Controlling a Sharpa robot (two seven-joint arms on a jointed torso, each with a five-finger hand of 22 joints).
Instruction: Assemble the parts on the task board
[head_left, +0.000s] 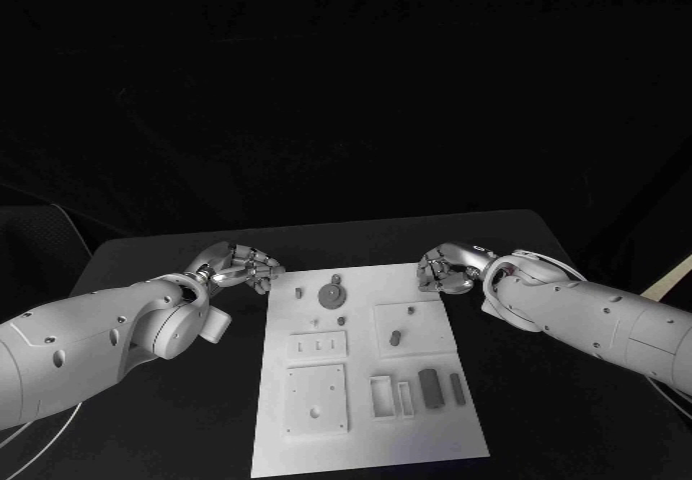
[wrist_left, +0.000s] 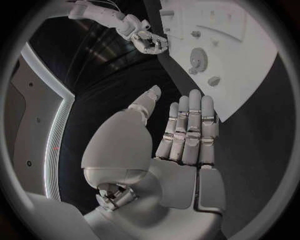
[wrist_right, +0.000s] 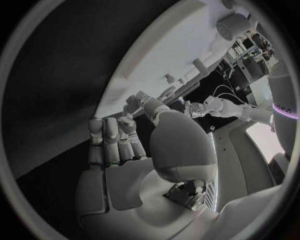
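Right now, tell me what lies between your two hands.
In the head view, the task board's far end lies between the left hand and right hand, carrying a grey gear-like part.

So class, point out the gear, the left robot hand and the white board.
gear (head_left: 332, 295), head view, its round face
left robot hand (head_left: 242, 265), head view, middle of the hand
white board (head_left: 433, 440), head view, bare near corner
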